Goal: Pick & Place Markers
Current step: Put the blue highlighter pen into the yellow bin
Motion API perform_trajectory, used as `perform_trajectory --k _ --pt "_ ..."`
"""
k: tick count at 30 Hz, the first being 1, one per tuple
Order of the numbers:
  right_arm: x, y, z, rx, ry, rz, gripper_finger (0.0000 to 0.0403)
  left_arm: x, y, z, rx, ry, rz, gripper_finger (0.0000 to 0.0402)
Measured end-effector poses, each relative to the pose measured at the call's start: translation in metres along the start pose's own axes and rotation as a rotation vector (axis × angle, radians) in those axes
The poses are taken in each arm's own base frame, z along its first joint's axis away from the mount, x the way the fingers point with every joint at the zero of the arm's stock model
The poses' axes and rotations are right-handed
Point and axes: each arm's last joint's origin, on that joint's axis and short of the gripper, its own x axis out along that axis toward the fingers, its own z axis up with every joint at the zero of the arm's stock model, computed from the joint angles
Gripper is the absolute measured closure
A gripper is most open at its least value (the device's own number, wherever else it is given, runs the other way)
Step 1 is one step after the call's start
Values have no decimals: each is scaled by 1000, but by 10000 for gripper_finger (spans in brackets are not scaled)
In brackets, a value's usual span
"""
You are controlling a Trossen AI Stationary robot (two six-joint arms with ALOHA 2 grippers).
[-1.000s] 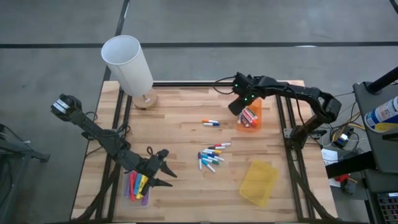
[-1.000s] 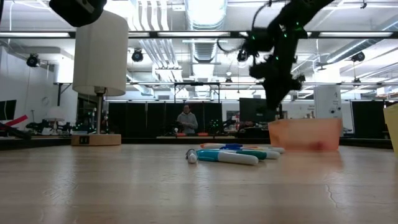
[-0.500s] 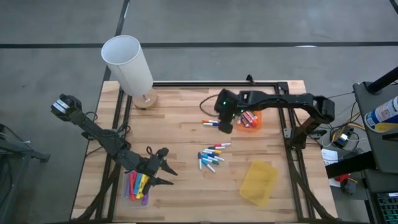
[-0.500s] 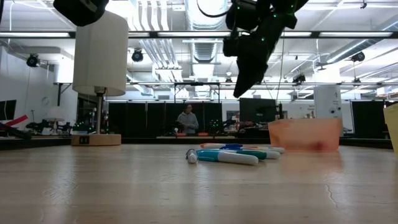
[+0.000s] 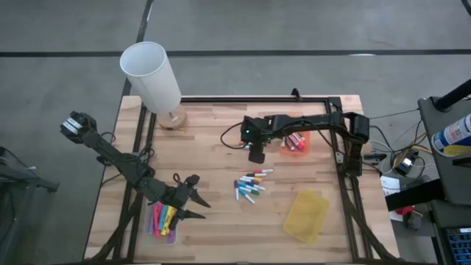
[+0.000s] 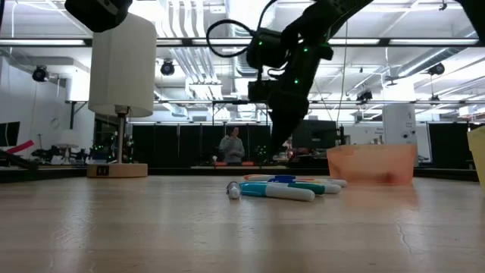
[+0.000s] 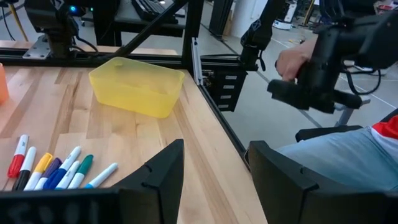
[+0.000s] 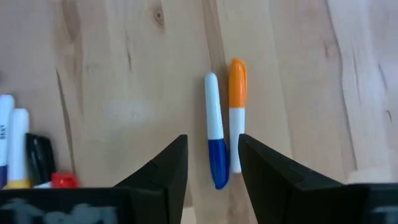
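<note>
Wooden table [image 5: 213, 158] holds a lamp [image 5: 151, 77] at its far left corner. Right gripper [image 5: 255, 156] hangs mid-table, fingers apart, over a blue marker [image 8: 214, 146] and an orange marker [image 8: 236, 109] lying side by side. More markers [image 5: 249, 185] lie just nearer. Left gripper [image 5: 195, 200] waits near left, fingers apart, beside a bin of markers [image 5: 163, 219]

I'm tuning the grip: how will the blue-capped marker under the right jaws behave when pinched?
The blue-capped marker looks like a stiff, thin plastic barrel, so probably light and unbending. Being round, it may roll or slip sideways. The orange-capped marker lies right alongside, so the right gripper might nudge or catch both.
</note>
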Motion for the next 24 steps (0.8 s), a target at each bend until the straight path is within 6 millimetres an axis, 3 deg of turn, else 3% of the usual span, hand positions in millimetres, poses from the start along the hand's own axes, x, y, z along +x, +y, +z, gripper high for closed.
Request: perform_trajectory --k 13,24 --pt "41 0 15 -90 182 22 288 0 0 -1 1 7 0 227" --pt "54 0 14 -97 209 23 314 0 0 -1 3 7 0 227"
